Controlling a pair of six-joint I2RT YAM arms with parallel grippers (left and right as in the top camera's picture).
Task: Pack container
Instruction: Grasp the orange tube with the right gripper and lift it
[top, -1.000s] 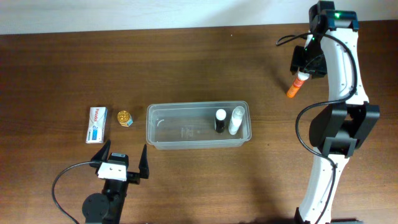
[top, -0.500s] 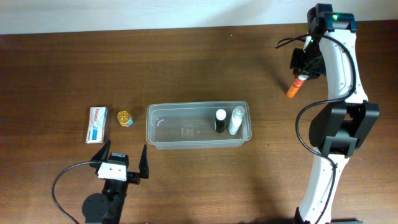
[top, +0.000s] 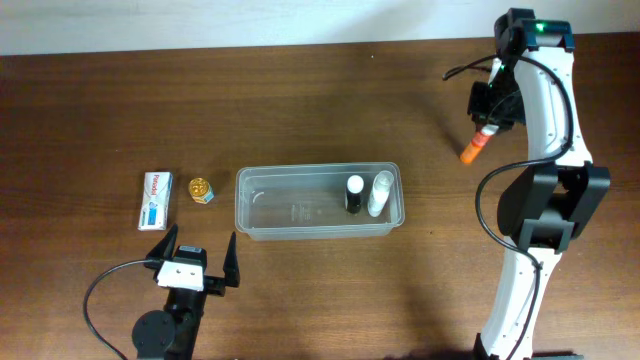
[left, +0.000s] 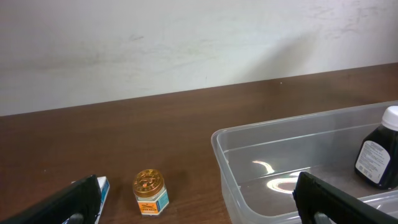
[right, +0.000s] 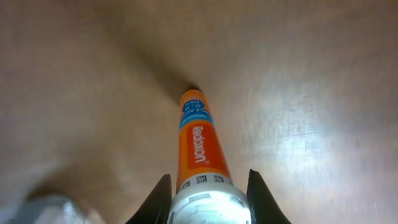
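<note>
The container (top: 318, 168) is a clear rectangular tub at the table's middle; its wall also shows in the left wrist view (left: 225, 171). Inside it at the right end stand a dark bottle with a white cap (top: 354, 193) (left: 377, 157) and a white bottle (top: 380, 192). My right gripper (top: 488, 118) (right: 209, 186) is shut on the white-capped end of an orange tube (top: 470, 151) (right: 197, 140) at the far right; the tube slants down to the table. My left gripper (top: 199, 262) (left: 202, 211) is open and empty, near the tub's front left corner.
A small jar with a gold lid (top: 201, 189) (left: 150, 191) and a white-and-blue box (top: 155, 199) (left: 101, 185) lie left of the tub. The right arm's base stands at the front right. A pale wall borders the table's far edge.
My right gripper has shifted slightly at the orange tube's cap end, and the tube has slid a little toward the front. The left arm has not moved.
</note>
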